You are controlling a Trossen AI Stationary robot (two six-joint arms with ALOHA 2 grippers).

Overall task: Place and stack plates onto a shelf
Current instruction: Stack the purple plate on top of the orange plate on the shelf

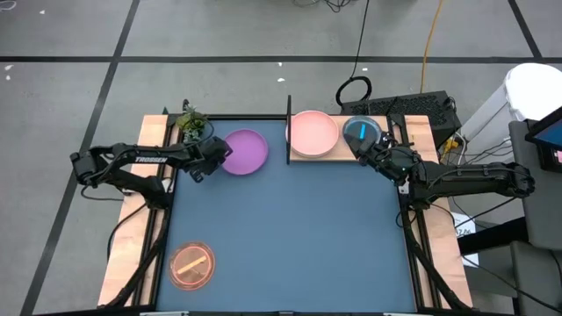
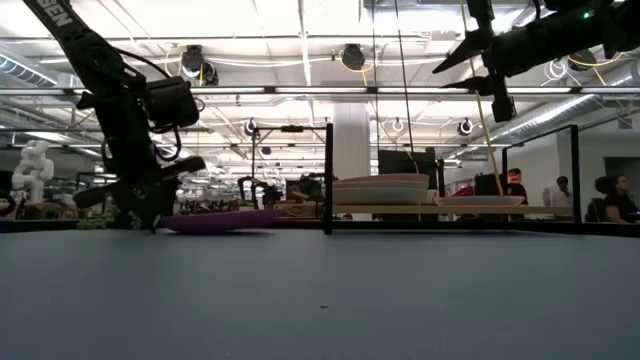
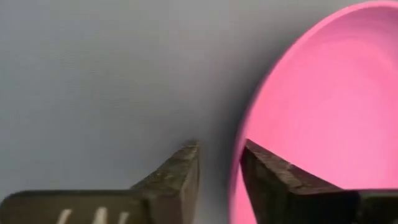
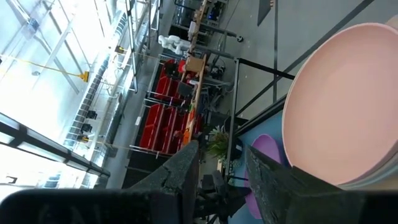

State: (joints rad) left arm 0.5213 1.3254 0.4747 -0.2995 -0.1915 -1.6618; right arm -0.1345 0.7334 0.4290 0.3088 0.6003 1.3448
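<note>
two arms were over the table. the left gripper sat low at the edge of the purple plate on the blue mat, its narrowly parted fingers straddling the rim; whether they pinched it i cannot tell. the right gripper hung raised over the shelf, jaws part open and empty, near the cyan dish. the pink plate topped a stack there. an orange dish lay well apart.
</note>
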